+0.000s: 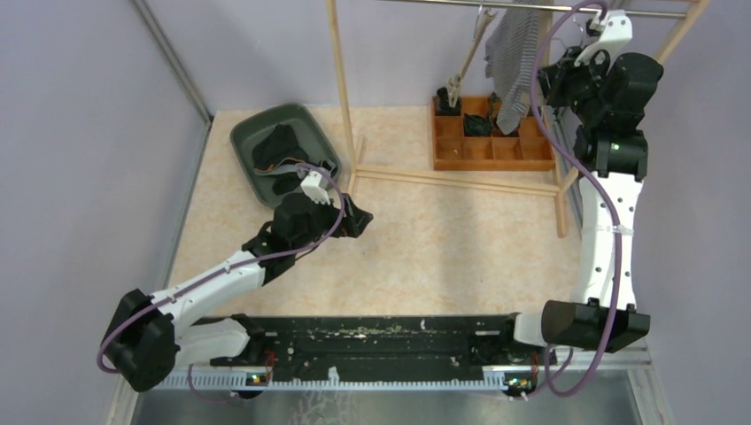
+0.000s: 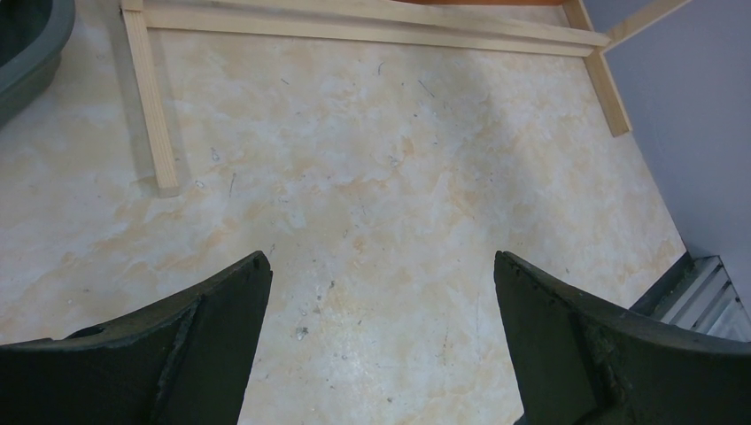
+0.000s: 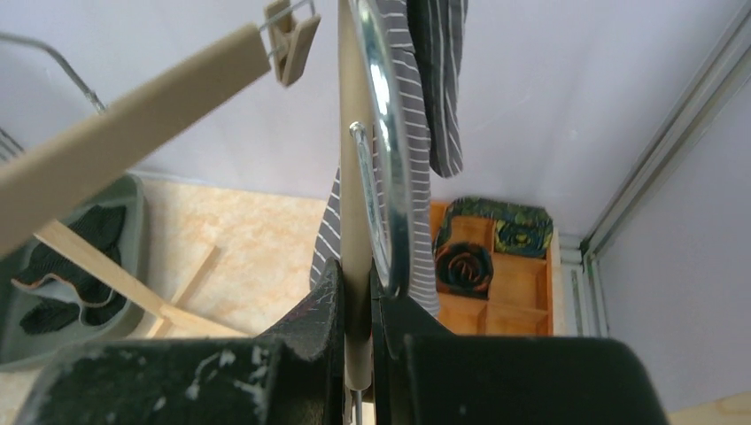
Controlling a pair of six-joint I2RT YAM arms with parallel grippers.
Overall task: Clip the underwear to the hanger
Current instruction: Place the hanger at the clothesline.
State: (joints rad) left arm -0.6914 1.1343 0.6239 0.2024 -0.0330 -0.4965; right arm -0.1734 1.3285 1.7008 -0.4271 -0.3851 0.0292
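Observation:
Grey striped underwear [image 1: 514, 62] hangs from a wooden hanger [image 3: 356, 177] on the rack's rail at the back right. My right gripper [image 3: 357, 276] is raised to the rail and shut on the end of that hanger's bar. The striped cloth [image 3: 425, 88] drapes just beyond the fingers, beside a shiny metal hook [image 3: 385, 177]. In the top view the right gripper [image 1: 542, 84] sits against the cloth. My left gripper [image 1: 359, 217] is low over the table, left of centre. In its wrist view the left gripper [image 2: 381, 258] is open, with only bare tabletop between the fingers.
A second wooden hanger [image 1: 465, 62] with a clip [image 3: 292, 35] hangs left of the first. A green bin [image 1: 257, 173] at the back left holds dark garments. A wooden organizer [image 1: 491, 152] with rolled socks stands under the rack. The rack's base bars [image 2: 354, 22] lie on the table.

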